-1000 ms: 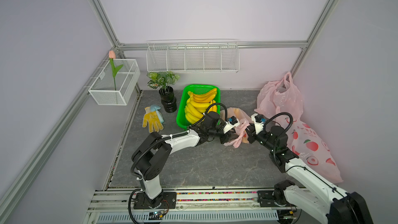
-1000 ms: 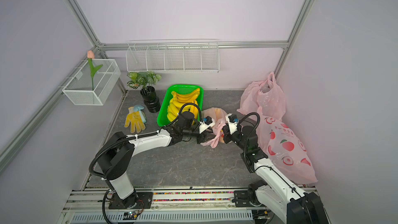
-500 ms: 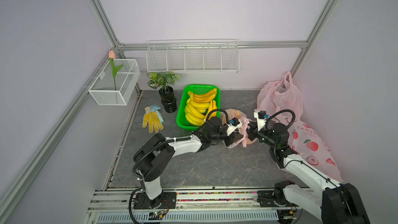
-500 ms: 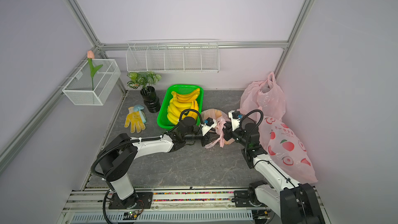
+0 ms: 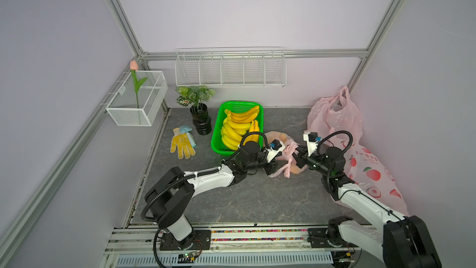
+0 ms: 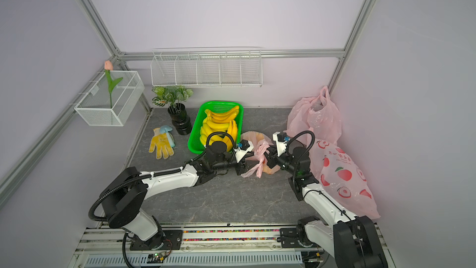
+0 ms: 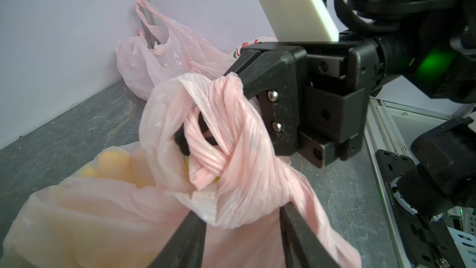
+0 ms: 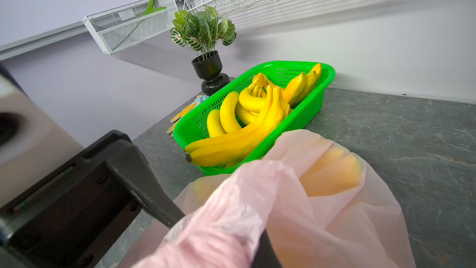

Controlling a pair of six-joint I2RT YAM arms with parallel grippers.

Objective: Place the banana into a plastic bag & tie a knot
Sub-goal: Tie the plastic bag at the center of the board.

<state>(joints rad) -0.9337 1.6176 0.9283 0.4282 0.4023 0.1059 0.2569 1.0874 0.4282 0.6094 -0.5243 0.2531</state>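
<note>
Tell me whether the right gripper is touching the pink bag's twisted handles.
Touching. The left wrist view shows the right gripper clamped on the twisted handles, with plastic bunched tight around its black jaws.

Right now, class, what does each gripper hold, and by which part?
The right gripper is shut on a twisted handle of the translucent pink plastic bag. The left gripper stands open astride the bag's other strand, clamping nothing.

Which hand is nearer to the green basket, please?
Left. The left hand is just past the green basket; the right hand lies farther off, across the pink bag.
</note>
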